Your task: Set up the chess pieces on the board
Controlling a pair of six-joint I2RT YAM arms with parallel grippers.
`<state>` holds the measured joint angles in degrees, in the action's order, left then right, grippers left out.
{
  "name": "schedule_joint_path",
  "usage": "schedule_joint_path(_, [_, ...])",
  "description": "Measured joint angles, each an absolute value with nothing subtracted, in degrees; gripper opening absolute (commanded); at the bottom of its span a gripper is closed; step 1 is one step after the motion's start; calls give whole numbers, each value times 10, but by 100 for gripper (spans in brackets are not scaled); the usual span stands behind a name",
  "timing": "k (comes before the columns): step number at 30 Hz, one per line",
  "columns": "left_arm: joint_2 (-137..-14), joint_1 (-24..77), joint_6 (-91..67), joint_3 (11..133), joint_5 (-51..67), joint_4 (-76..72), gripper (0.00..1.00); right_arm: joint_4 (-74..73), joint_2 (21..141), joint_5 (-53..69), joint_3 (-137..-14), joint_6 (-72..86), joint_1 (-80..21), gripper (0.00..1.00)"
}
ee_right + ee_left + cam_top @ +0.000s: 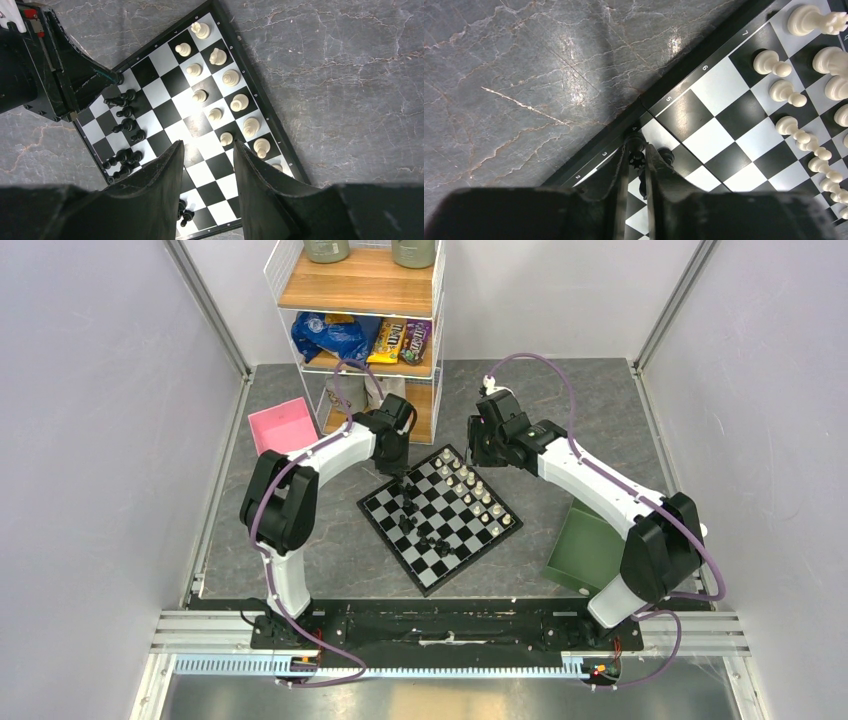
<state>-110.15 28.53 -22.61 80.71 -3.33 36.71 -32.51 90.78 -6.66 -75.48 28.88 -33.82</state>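
The chessboard [392, 549] lies turned like a diamond in the middle of the table. Cream pieces [470, 485] stand in two rows along its far right side, and black pieces [425, 535] cluster along the left and near squares. My left gripper [637, 150] is shut on a black crowned piece [637, 160] at the board's left edge by the number 4. Another black piece [665, 155] stands right beside it. My right gripper [207, 147] is open and empty, hovering high by the board's far right edge, on the outer side of the cream rows [239, 102].
A pink box [282, 425] sits at the far left. A green tray [585, 545] lies to the right of the board. A wire shelf [360, 300] with snack bags stands behind the board. The grey marble table [524, 90] surrounds the board.
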Motion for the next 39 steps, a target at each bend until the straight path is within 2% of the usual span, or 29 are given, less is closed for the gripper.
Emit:
schedule_joint_path(5, [-1101, 287, -226, 808, -34, 368, 2, -324, 909, -60, -755, 288, -336, 49])
schedule_joint_path(12, [-1094, 288, -227, 801, -55, 373, 2, -321, 912, -50, -755, 289, -335, 49])
schedule_joint_path(23, [-1006, 287, -237, 732, -107, 389, 2, -321, 918, -40, -755, 289, -335, 49])
schedule_joint_path(39, [-971, 287, -249, 669, -111, 394, 2, -321, 918, -26, -755, 289, -335, 50])
